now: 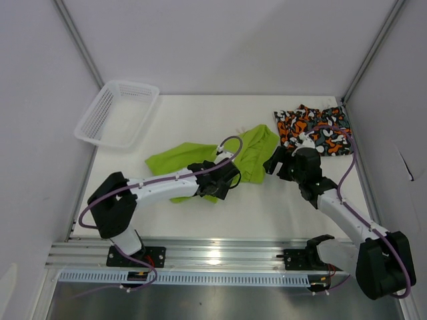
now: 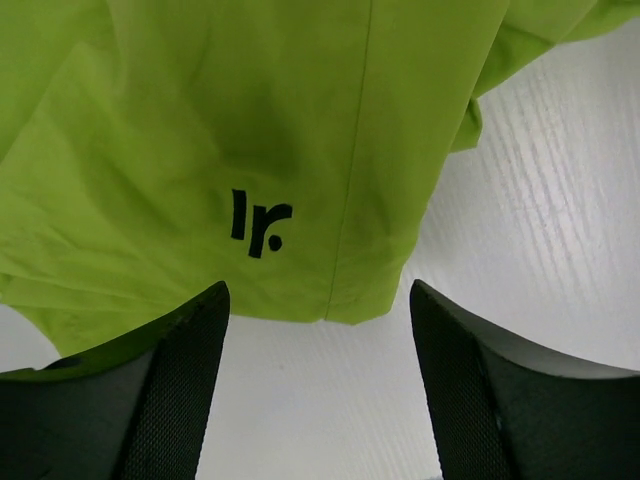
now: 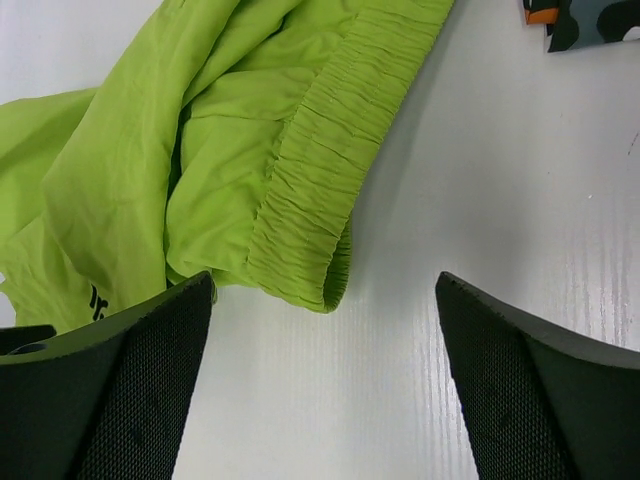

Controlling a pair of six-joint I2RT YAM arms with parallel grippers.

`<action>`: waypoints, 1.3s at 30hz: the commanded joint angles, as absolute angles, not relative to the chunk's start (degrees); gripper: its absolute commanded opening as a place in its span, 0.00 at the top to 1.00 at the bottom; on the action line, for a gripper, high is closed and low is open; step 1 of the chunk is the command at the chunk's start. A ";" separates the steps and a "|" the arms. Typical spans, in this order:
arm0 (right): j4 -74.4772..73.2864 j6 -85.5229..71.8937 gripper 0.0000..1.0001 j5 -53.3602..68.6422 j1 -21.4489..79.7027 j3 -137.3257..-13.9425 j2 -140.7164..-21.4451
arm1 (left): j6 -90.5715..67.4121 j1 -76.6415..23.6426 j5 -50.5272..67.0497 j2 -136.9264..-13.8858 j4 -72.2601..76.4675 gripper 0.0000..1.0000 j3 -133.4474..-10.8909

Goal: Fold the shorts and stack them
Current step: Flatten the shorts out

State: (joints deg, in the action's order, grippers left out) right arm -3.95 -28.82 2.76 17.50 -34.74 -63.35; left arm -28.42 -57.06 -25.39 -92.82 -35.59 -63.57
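**Step in hand, by judgement:** taking hold of the lime green shorts (image 1: 257, 148) at two edges, ready for a fold.
- Lower the left gripper (image 2: 318, 295) onto the near hem and pinch just past the seam, catching every layer of cloth and none of the table (image 1: 267, 210).
- Bring the right gripper (image 3: 325, 285) over the gathered waistband end and close on the elastic, not on the loose cloth beside it.
- Lift both ends level to avoid pulling a crease into the fold.
- Keep clear of the camo shorts (image 1: 313, 130) farther right.

**Layout, near to far:**
- Shows both grippers with jaws apart and nothing between them.
- Places the hem of the lime green shorts just beyond the left gripper, printed mark facing up, with bare table directly between the jaws.
- Leaves the layer count at that hem uncertain in these views.
- Places the rounded waistband end just beyond the right gripper, nearer its left finger and apparently touching neither.
- Finds the lime green shorts crumpled mid-table, slanting from near left to far right.
- Finds the camo shorts laid flat in the far right corner, just beside the waistband end and near the right gripper.
- Finds a white mesh basket (image 1: 117, 113) at the far left.
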 commanded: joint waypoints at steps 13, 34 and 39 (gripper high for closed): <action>5.62 -28.12 0.08 0.53 17.31 -29.18 -59.94 | -24.17 -57.48 -21.36 -98.96 -33.31 0.40 -66.80; 8.09 -28.12 0.08 0.44 17.40 -26.19 -58.97 | -25.05 -54.14 -20.21 -97.83 -30.23 0.63 -61.96; 8.44 -28.12 0.09 0.53 17.31 -25.93 -59.06 | -24.44 -54.05 -19.25 -95.63 -28.48 0.77 -59.94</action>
